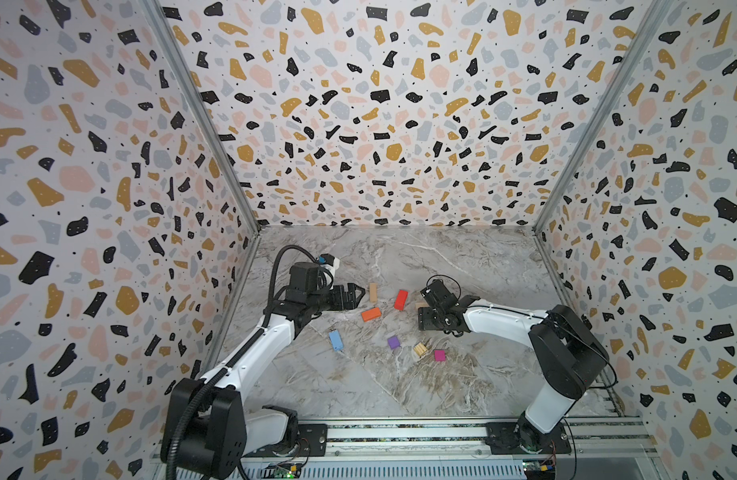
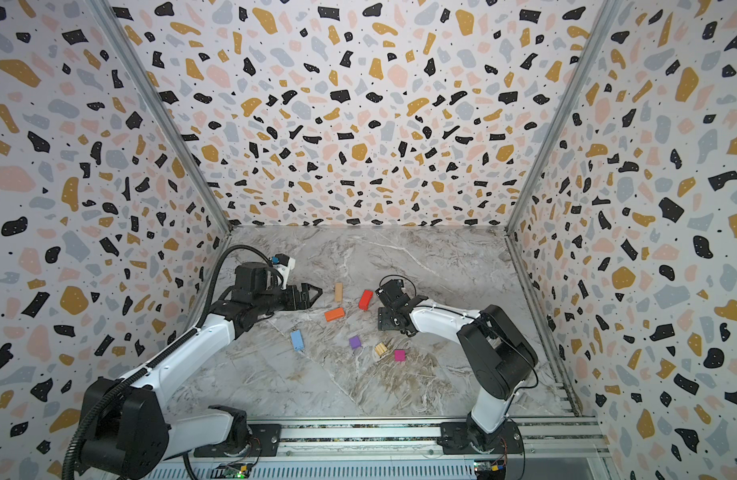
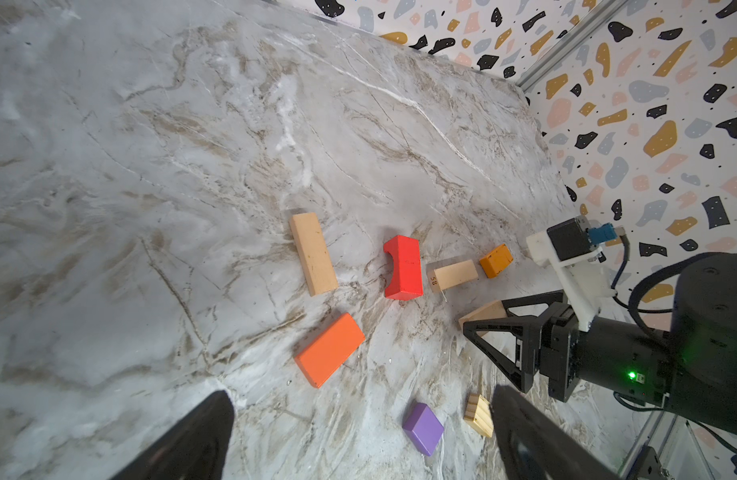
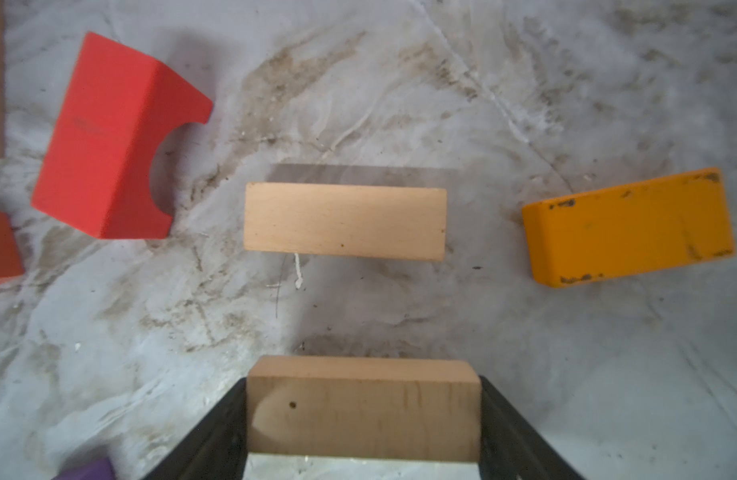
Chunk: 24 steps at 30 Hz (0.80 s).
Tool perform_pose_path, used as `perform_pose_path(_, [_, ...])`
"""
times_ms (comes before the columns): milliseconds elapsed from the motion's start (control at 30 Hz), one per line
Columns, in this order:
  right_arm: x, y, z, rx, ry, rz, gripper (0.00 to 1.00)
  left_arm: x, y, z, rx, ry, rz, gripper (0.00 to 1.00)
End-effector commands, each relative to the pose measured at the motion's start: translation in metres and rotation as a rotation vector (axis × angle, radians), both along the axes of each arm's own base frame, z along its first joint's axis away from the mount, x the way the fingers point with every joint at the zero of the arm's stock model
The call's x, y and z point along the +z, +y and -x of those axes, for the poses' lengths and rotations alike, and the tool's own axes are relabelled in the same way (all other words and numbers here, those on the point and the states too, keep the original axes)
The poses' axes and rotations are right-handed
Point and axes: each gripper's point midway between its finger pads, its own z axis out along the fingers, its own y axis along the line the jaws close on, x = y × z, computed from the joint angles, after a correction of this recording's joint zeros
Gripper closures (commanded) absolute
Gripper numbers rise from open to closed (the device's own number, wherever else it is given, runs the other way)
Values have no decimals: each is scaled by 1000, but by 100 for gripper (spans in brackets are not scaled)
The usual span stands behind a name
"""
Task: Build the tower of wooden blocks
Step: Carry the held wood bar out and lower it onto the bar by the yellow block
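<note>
Left arm: reaches out from the front rail with its wrist level; the left gripper [image 1: 359, 296] points at the red block [image 1: 400, 300] from the left arm's side.
Left claw: released; its fingers [image 3: 192, 440] stand wide apart with nothing between them.
Right arm: elbow high, forearm reaching toward the centre, wrist bent down just on the right arm's side of the red block.
Right claw: the right gripper [image 3: 483, 316] is clenched on a plain tan block [image 4: 364, 415], held across its fingertips above the marble table [image 1: 441, 257].
Tower: none stacked; every loose block lies singly on the table.
Plain tan blocks: three. One is held, the long one [image 1: 373, 292] lies between the left claw and the red block, and the short one [image 4: 345, 222] lies just beside the red block, toward the right arm.
Other oblongs: one orange [image 1: 371, 314] near the red block, front-left; one light blue [image 1: 335, 340] farther that way; one yellow-orange [image 4: 628, 226] beyond the short tan one.
Cubes: one purple [image 1: 394, 342], one ribbed tan [image 1: 419, 349] and one magenta [image 1: 439, 355], all nearer the rail than the red block.
In the way: in both top views the right wrist covers the yellow-orange block.
</note>
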Motion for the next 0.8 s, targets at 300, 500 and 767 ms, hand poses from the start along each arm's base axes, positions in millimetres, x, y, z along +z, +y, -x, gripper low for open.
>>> perform_pose_path(300, [0, 11, -16, -25, -7, -18, 46, 1, -2, 0, -11, -16, 2, 3])
perform_pose_path(500, [-2, 13, -21, -29, -11, -12, 46, 2, -2, 0, -10, -20, 0, 3])
perform_pose_path(767, [-7, 11, -27, -26, -6, 4, 46, 2, -2, 0, -10, -21, 0, 3])
